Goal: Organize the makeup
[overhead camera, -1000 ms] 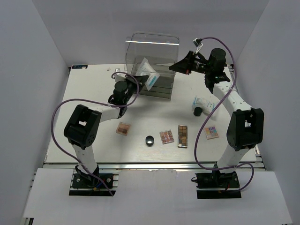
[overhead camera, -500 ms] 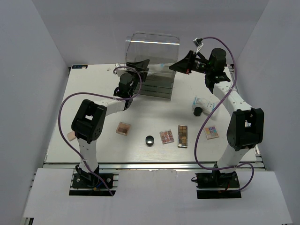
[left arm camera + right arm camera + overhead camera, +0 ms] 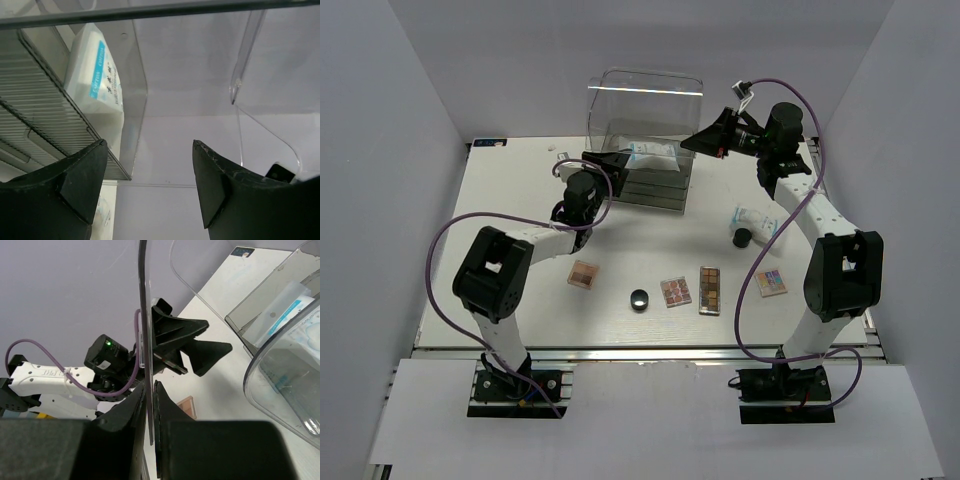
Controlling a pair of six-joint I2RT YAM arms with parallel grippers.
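Note:
A white blue-printed packet (image 3: pixel 653 152) lies inside the clear acrylic box (image 3: pixel 645 95), on its ribbed drawer top; the left wrist view shows this packet (image 3: pixel 95 75) to the upper left. My left gripper (image 3: pixel 617 158) stands open and empty at the box's left front, apart from the packet (image 3: pixel 150 150). My right gripper (image 3: pixel 692 143) is shut on the edge of the box's raised clear lid (image 3: pixel 142 300), pinching it between its fingers (image 3: pixel 150 390). On the table lie a brown palette (image 3: pixel 583 274), a round black pot (image 3: pixel 639 299), a squares palette (image 3: pixel 675 292), a long narrow palette (image 3: pixel 709 290) and a coloured palette (image 3: pixel 770 283).
A second white packet (image 3: pixel 752 217) with a small black round item (image 3: pixel 743 238) beside it lies on the right, under my right arm. The box stands at the back centre of the white table (image 3: pixel 520 200). Purple cables loop beside both arms.
My left gripper opened and let go of the packet, which now lies flat in the box. The left gripper reached forward, then drew back to the box's left front. The right gripper kept holding the lid.

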